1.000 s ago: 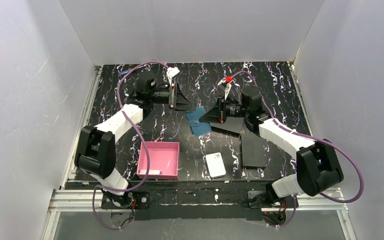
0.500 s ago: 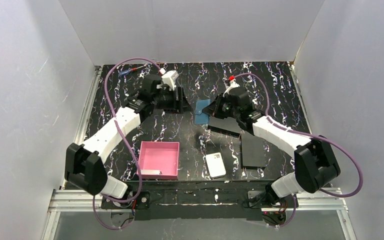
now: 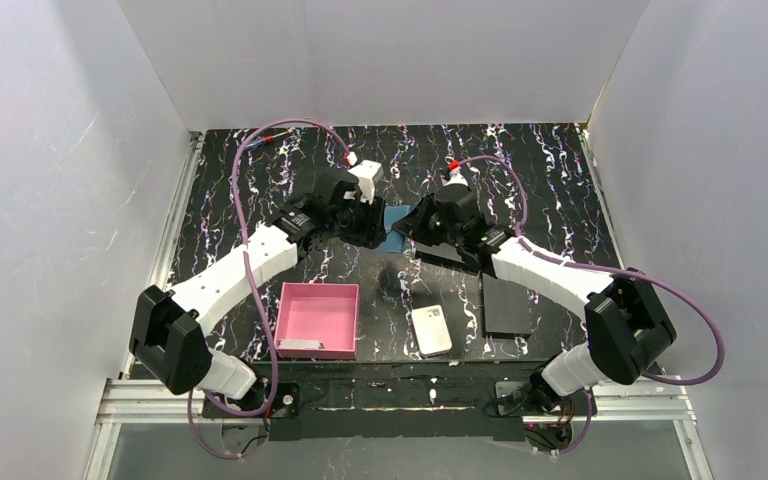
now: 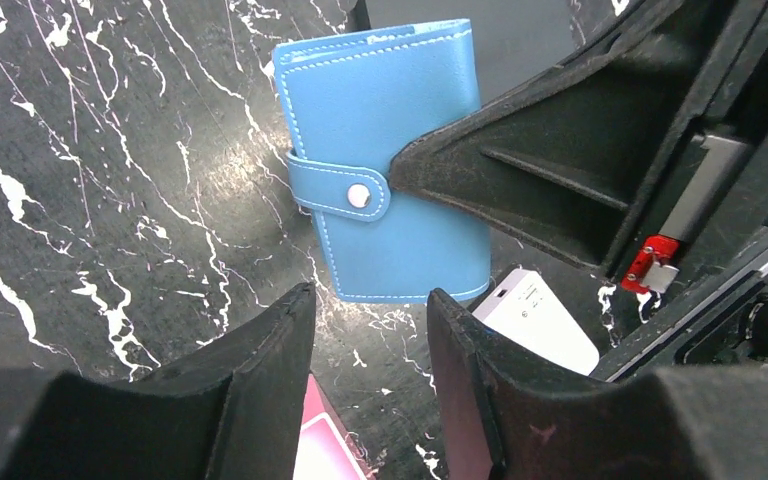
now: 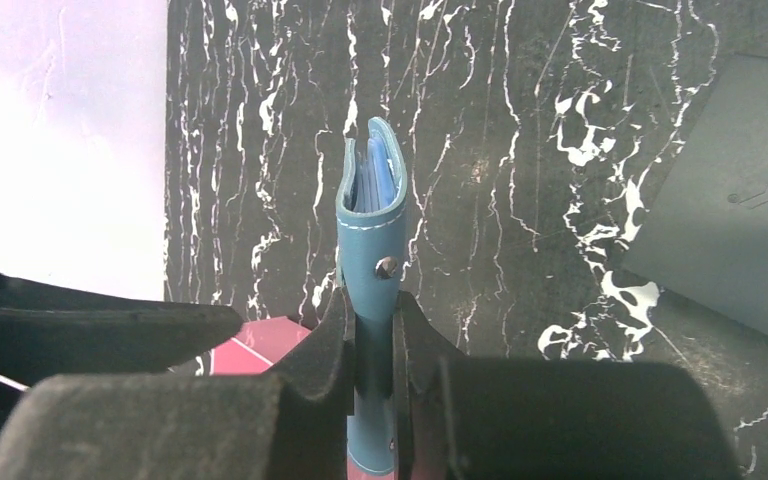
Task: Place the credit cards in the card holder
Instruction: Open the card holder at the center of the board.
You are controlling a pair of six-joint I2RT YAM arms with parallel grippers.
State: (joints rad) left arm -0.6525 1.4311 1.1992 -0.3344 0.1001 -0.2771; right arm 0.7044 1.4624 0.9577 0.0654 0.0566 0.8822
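Observation:
The teal-blue card holder (image 3: 392,222) hangs above the table, its strap snapped shut. My right gripper (image 3: 412,226) is shut on its edge. In the right wrist view the holder (image 5: 372,215) stands edge-on between the closed fingers of that gripper (image 5: 372,312). My left gripper (image 3: 372,220) is open just left of the holder, not touching it. In the left wrist view the holder (image 4: 390,160) lies just beyond the open gripper (image 4: 370,300). A thin pale strip that may be the credit cards (image 3: 300,345) lies inside the pink tray at its near wall.
The pink square tray (image 3: 318,297) sits front left. A white rounded block (image 3: 431,330) lies front centre. One flat black rectangle (image 3: 505,303) lies right of it, and another (image 3: 450,252) lies under the right arm. White walls enclose the table.
My right gripper has lowered the card holder a little, still holding it above the table. My left gripper has swung right and now sits next to the holder.

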